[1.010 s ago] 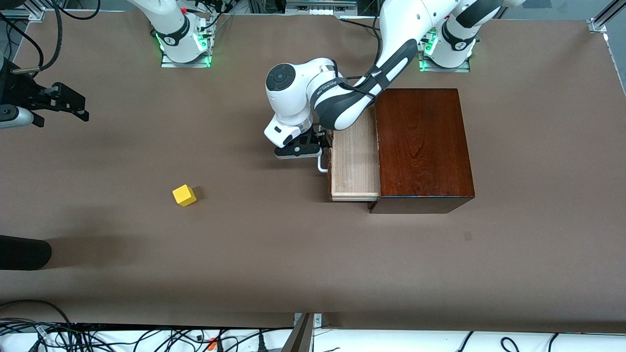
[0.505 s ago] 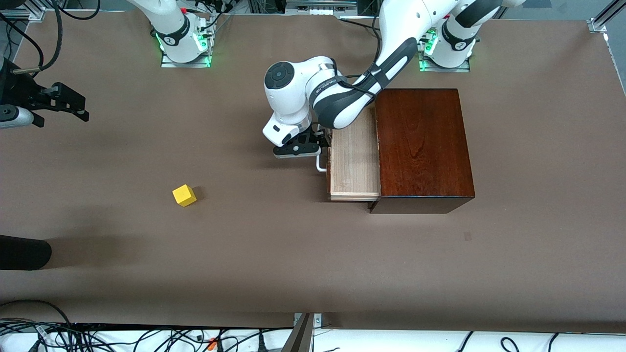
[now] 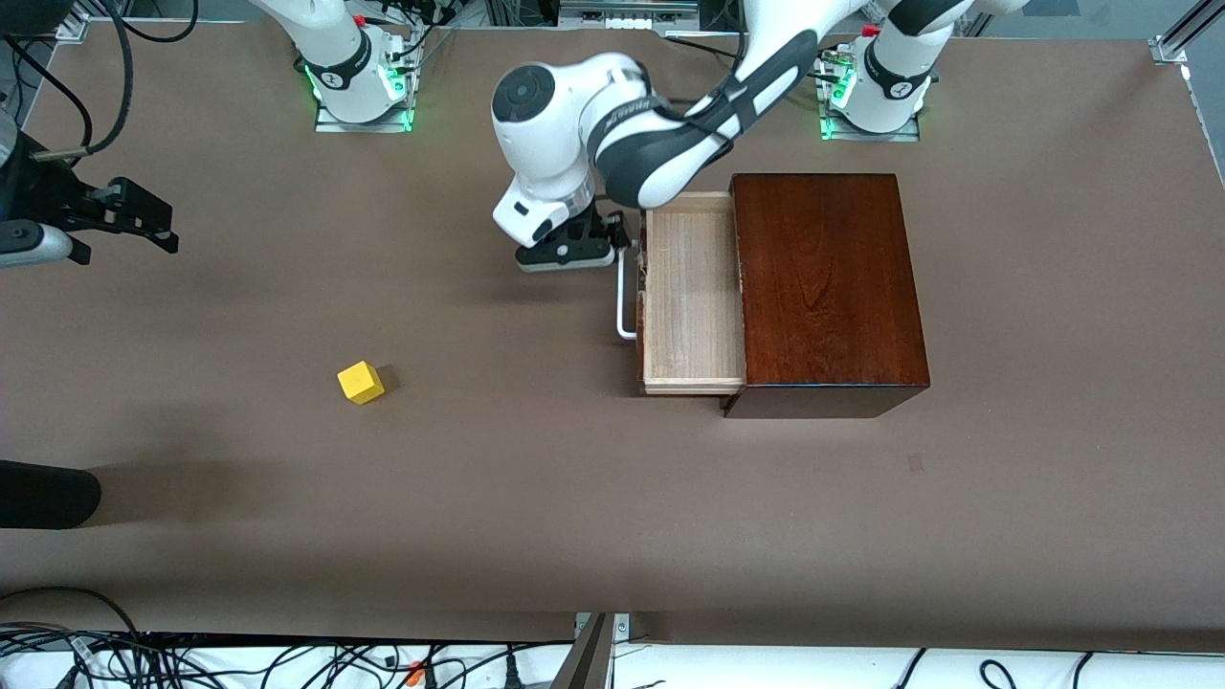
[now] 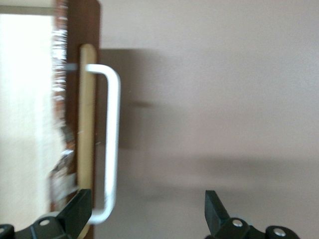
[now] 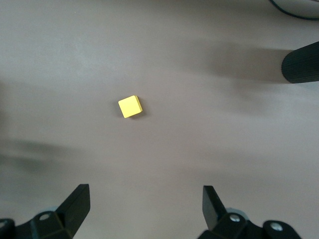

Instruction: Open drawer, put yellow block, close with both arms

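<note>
The drawer stands pulled out of the dark mahogany box, its pale wood tray bare inside. Its white bar handle faces the right arm's end of the table and also shows in the left wrist view. My left gripper is open and empty just off the handle's end that lies toward the arms' bases; in its wrist view the jaws stand wide apart. The yellow block lies on the table alone. My right gripper hovers open over the table's right-arm end, with the block below it.
A black rounded object juts in at the table edge near the right arm's end and shows in the right wrist view. Cables lie along the table edge nearest the front camera.
My left gripper has risen from the handle and moved away toward the arms' bases. The drawer has slid out a little more. The right gripper has shifted slightly.
</note>
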Controlling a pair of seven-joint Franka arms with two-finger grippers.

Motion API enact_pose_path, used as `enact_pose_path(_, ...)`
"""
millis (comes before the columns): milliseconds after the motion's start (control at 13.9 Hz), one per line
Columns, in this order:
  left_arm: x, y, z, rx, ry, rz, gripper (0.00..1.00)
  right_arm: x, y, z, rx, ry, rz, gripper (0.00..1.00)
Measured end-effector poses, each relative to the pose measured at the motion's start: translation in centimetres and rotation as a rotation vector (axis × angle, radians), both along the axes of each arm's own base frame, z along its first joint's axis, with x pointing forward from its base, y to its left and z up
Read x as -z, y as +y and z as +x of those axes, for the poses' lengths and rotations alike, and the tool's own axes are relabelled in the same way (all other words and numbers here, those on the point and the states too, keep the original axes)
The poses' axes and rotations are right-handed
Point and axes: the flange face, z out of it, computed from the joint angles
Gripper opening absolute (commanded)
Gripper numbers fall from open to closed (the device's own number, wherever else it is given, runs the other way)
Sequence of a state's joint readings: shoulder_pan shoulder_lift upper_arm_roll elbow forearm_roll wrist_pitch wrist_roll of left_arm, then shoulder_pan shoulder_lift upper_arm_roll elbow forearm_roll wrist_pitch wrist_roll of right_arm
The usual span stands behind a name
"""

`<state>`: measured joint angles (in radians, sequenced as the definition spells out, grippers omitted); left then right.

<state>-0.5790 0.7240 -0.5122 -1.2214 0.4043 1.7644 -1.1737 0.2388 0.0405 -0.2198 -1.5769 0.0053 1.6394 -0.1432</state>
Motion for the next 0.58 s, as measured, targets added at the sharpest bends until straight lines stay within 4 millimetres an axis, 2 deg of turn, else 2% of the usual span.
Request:
enact_pose_path(144, -5.6, 2.7, 1.0, -0.051, 0.022, -0.009, 1.0, 0.8, 0.4, 0.4, -0.005, 0.015, -0.003, 1.0)
enact_pose_path(216, -9.1, 5.1, 1.8, -0.056, 0.037, -0.019, 1.0, 1.7, 0.7, 0.7, -0.009, 0.03, -0.006, 1.0)
enact_pose_path(361, -16.1, 12.3, 4.7, -0.043, 0.06, -0.057, 1.0, 4.3, 1.9, 1.6, -0.033, 0.077, -0.016, 1.0)
enact_pose_path(433, -18.3, 16.1, 6.1, -0.039, 0.062, -0.071, 1.0, 5.8, 2.8, 2.0, -0.062, 0.102, -0.021, 1.0)
enact_pose_path(577, -20.3, 22.2, 8.0, -0.045, 0.058, -0.074, 1.0, 8.3, 4.9, 2.6, -0.151, 0.147, -0.03, 1.0)
